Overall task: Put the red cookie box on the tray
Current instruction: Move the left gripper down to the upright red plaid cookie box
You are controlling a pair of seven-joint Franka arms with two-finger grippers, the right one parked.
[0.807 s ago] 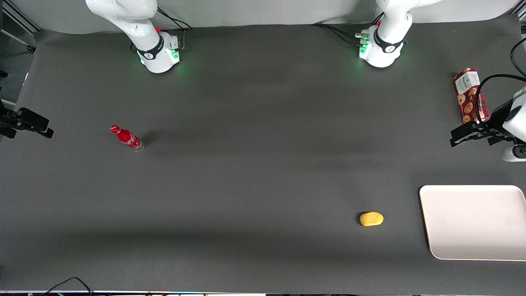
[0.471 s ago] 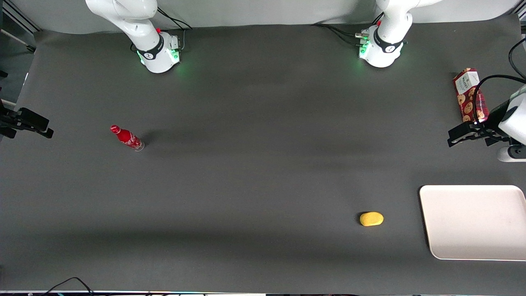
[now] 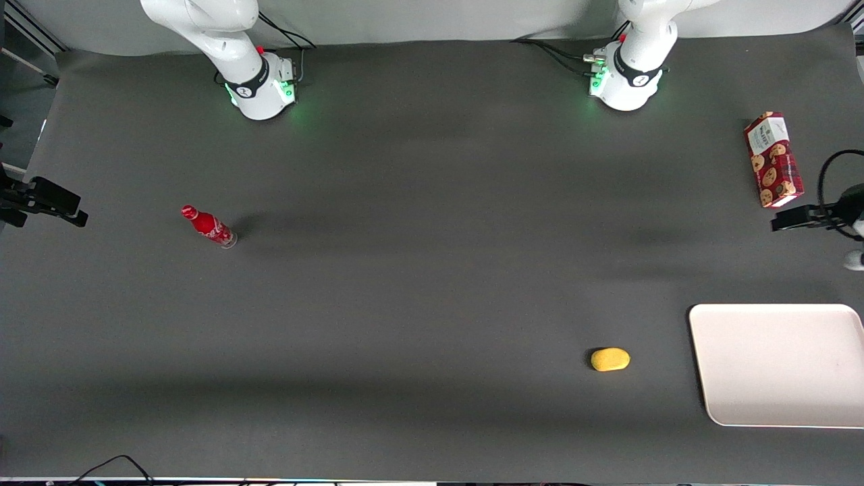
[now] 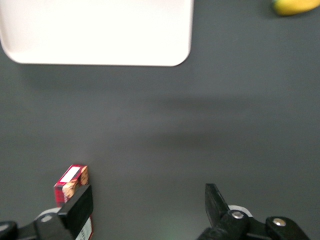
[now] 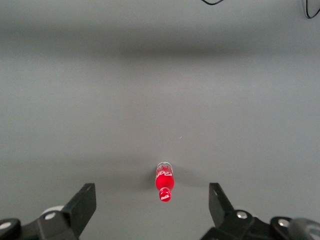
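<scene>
The red cookie box (image 3: pixel 773 159) lies flat on the dark table at the working arm's end, its white label panel pointing away from the front camera. My gripper (image 3: pixel 800 217) hovers just nearer the camera than the box's near end, at the edge of the front view. In the left wrist view the gripper (image 4: pixel 147 205) is open with only bare table between its fingers. One finger (image 4: pixel 80 207) covers part of the box (image 4: pixel 70 181). The cream-white tray (image 3: pixel 776 364) sits nearer the front camera than the box and shows too as the tray (image 4: pixel 100 30).
A yellow oblong object (image 3: pixel 610 359) lies beside the tray, toward the table's middle, and shows as the yellow object (image 4: pixel 295 6). A small red bottle (image 3: pixel 208 226) stands toward the parked arm's end. A black cable loops above my wrist.
My gripper has slid sideways toward the table's edge at the working arm's end, and its cable and body no longer cover the cookie box. The box has not moved.
</scene>
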